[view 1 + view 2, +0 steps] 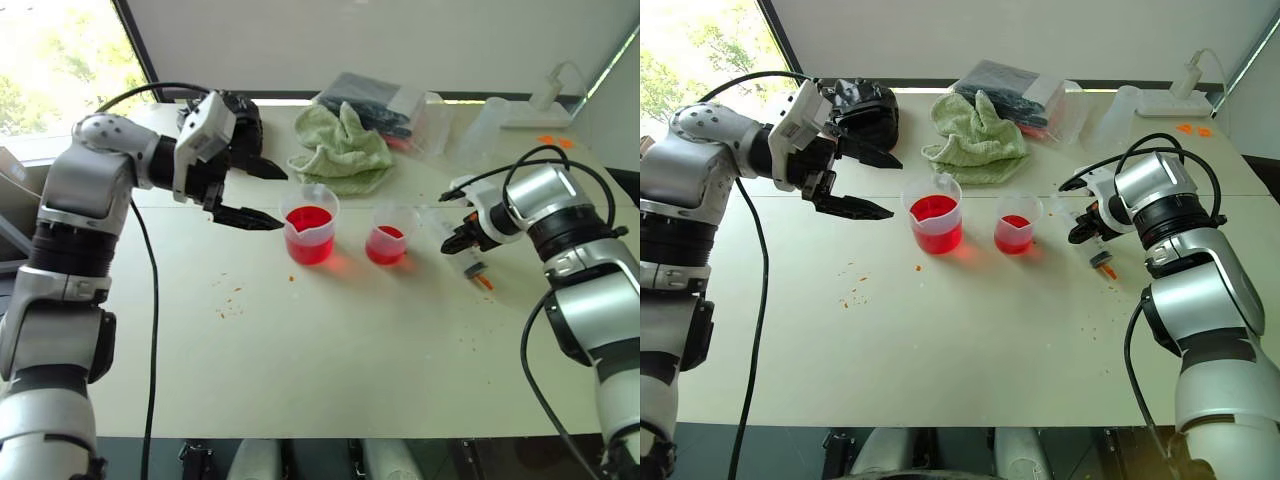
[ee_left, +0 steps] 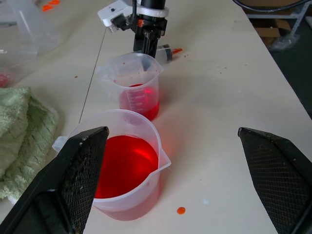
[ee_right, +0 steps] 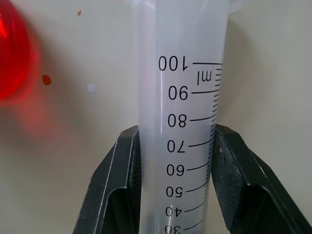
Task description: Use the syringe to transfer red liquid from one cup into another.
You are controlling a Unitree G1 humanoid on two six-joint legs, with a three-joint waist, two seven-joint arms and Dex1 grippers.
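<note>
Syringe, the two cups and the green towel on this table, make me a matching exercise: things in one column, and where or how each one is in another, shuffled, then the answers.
Things:
1. syringe
2. spouted beaker
3. smaller cup
4. green towel

States:
A. crumpled at the table's far side, behind the cups
B. lying on the table, clamped between the right pincer's fingers
C. holds the most red liquid, beside the open left pincer
D. stands between the beaker and the syringe, with a little red liquid

Pairs: 1-B, 2-C, 3-D, 4-A
</note>
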